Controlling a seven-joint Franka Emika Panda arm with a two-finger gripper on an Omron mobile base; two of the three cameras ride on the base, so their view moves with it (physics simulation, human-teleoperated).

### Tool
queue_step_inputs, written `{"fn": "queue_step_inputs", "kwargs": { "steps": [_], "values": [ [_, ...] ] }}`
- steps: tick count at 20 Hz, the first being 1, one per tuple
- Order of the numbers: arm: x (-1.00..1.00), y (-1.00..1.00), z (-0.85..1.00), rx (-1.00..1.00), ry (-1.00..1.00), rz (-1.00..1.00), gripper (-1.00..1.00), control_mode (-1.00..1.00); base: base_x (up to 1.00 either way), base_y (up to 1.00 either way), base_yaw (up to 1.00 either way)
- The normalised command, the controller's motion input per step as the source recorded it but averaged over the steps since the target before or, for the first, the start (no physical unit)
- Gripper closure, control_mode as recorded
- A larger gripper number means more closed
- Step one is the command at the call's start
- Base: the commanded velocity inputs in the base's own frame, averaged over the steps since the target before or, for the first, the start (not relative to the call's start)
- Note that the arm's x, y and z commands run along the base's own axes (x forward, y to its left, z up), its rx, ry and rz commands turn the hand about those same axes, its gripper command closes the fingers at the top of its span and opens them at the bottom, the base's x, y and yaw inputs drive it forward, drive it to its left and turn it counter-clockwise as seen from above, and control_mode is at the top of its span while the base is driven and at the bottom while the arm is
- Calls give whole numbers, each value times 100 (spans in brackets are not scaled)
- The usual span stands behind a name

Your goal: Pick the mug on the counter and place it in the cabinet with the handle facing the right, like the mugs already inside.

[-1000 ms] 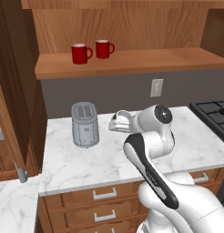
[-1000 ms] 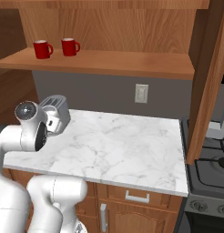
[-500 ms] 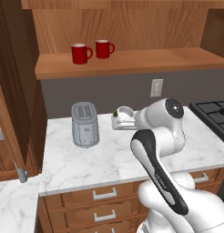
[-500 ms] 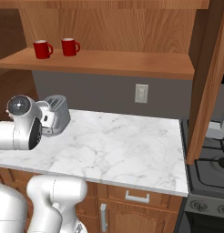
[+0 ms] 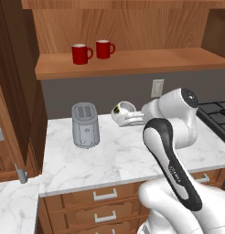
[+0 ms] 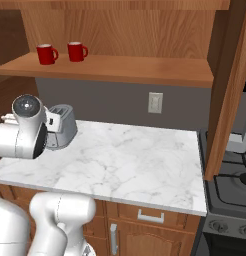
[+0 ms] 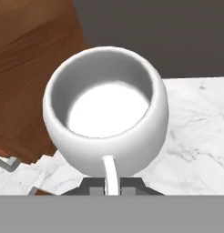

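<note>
Mug in grip above the counter, tilted somewhat.
The gripper has its fingers closed tight on the handle of the mug, which hangs clear of the counter, right of the ribbed grey toaster; likely so the handle's facing can be set. Glossy round white mug, veined marble slab, wood-grain cabinet with two red mugs at far left.

A grey wall is seen in the middle of the left base frame, with a white socket plate on it. Wooden drawers with silver handles are placed at the bottom. A black stove is shown at the lower right of the right base frame.
</note>
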Motion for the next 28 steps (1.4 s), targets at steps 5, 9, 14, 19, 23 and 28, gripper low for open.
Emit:
{"fn": "queue_step_inputs", "kwargs": {
  "steps": [5,9,14,19,23,28],
  "values": [
    [-21,0,37,0,0,13,100,-100,0,0,0],
    [-42,0,42,0,0,12,100,-100,0,0,0],
    [-45,0,31,-1,0,11,100,-100,0,0,0],
    [-43,0,25,-2,0,9,100,-100,0,0,0],
    [-13,-9,21,0,0,10,100,-100,0,0,0],
    [-1,-18,22,0,0,9,100,-100,0,0,0]
  ]
}}
